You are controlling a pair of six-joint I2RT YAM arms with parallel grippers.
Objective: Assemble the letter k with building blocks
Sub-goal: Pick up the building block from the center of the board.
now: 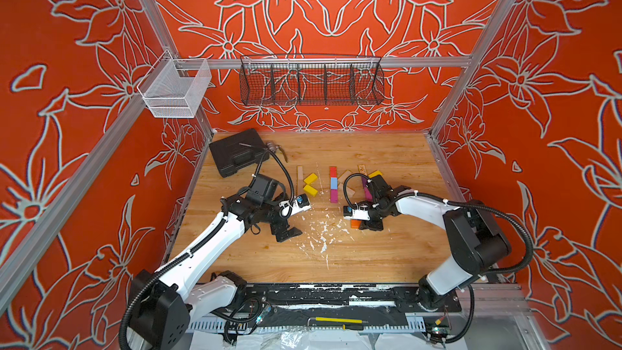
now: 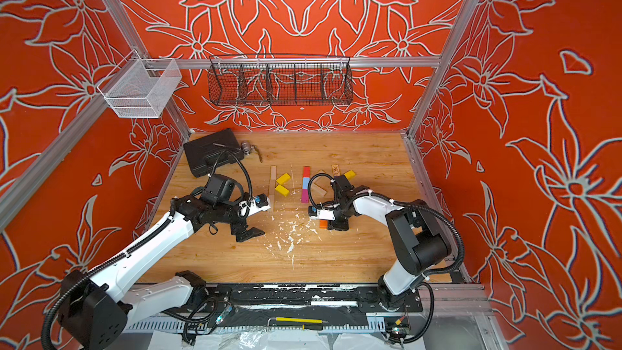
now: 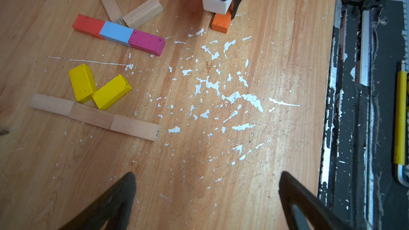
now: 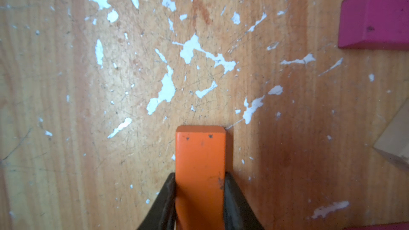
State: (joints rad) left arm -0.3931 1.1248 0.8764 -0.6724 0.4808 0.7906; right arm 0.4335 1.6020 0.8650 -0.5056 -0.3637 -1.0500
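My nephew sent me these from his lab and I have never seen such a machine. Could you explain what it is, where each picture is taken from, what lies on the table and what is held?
It is a robot with two white arms at a wooden table, each ending in a two-fingered gripper. Two pictures look down from overhead cameras set side by side, so they nearly match. The other two come from cameras on the wrists. On the table lie a red, blue and magenta row of blocks, two yellow blocks, a row of pale bars, a black case and white paint flecks. The right gripper is shut on an orange block. The left gripper is open and holds nothing.
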